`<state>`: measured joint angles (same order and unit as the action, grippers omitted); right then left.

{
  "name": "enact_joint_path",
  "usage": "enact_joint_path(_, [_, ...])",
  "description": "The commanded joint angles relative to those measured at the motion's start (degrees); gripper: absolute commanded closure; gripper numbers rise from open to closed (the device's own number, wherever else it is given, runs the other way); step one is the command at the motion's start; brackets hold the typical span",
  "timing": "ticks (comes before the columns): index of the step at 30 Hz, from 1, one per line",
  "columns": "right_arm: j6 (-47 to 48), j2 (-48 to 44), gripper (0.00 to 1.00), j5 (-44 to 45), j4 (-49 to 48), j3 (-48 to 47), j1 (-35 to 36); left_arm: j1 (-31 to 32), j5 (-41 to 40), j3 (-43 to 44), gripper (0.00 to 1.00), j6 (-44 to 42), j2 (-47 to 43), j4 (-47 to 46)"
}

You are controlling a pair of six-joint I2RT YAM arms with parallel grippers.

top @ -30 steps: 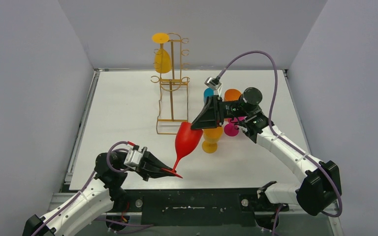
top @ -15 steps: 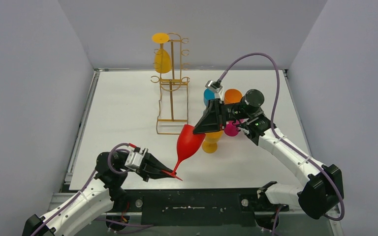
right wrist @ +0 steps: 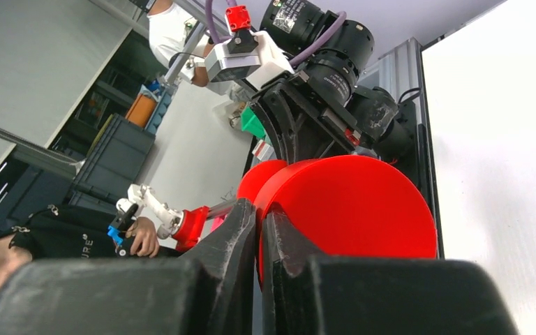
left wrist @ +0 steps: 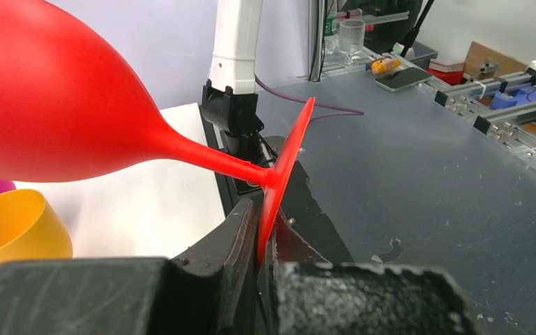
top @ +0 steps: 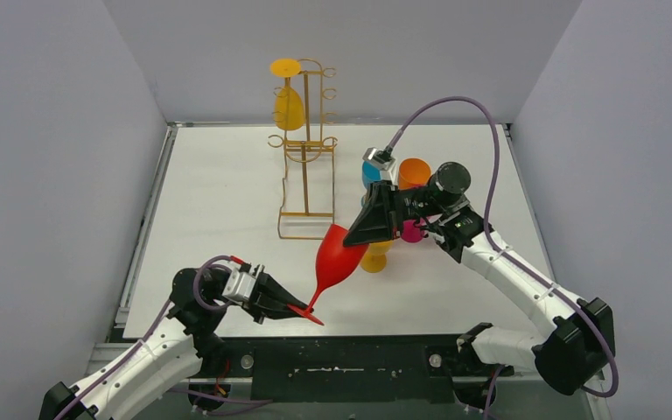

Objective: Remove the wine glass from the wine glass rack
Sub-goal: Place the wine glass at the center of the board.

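The gold wire wine glass rack (top: 308,179) stands at the back of the table, and a yellow wine glass (top: 288,108) hangs upside down from its top left. In front of it a red wine glass (top: 336,254) is held tilted above the table. My left gripper (top: 294,306) is shut on the edge of its foot; in the left wrist view the thin red foot (left wrist: 284,167) sits pinched in that gripper (left wrist: 266,234). My right gripper (top: 350,234) is shut on the bowl's rim, and the right wrist view shows the red bowl (right wrist: 363,209) with its wall inside that gripper (right wrist: 259,227).
Several coloured glasses stand right of the rack under my right arm: yellow (top: 376,254), blue (top: 369,171), orange (top: 414,170) and magenta (top: 411,231). The black near edge (top: 350,359) of the table lies just below the red glass's foot.
My right gripper has closed onto the red glass's rim. The right arm and the glass have drifted slightly toward the near edge. The left grip is unchanged.
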<state>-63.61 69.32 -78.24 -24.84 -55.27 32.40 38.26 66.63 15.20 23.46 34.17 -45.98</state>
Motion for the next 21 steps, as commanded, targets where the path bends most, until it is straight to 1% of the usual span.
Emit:
enact_joint_path(1, [2.79,-2.46,1.0,-1.81,-1.67,0.14,1.61,-0.2,-3.75,2.68,1.0,0.11,0.54,3.19])
enact_joint_path(6, [6.3,-3.11,1.0,-0.3,2.34,-0.61,1.57,-0.2,-4.99,2.73,1.0,-0.19,0.11,3.75])
enact_joint_path(8, [7.54,-3.18,1.0,0.28,3.82,-0.59,1.6,-0.2,-8.0,2.77,0.99,-0.22,-0.53,7.08])
enact_joint_path(10, [7.86,-3.28,1.0,0.6,4.08,-0.13,1.64,-0.21,-11.62,3.17,0.86,-1.07,-1.26,11.06])
enact_joint_path(14, [8.97,-3.72,1.0,1.54,5.31,0.5,1.54,-0.2,-12.87,4.16,0.61,-3.13,-2.45,16.37])
enact_joint_path(15, [9.51,-3.82,1.0,1.73,6.18,0.57,1.54,-0.2,-13.27,4.33,0.57,-3.56,-2.97,17.52])
enact_joint_path(17, [10.56,-3.77,1.0,2.27,7.35,0.64,1.5,-0.23,-14.78,4.67,0.53,-4.33,-4.26,19.81])
enact_joint_path(21, [12.98,-3.15,1.0,3.48,10.36,0.83,1.54,-0.31,-18.81,6.24,0.41,-7.04,-6.53,26.99])
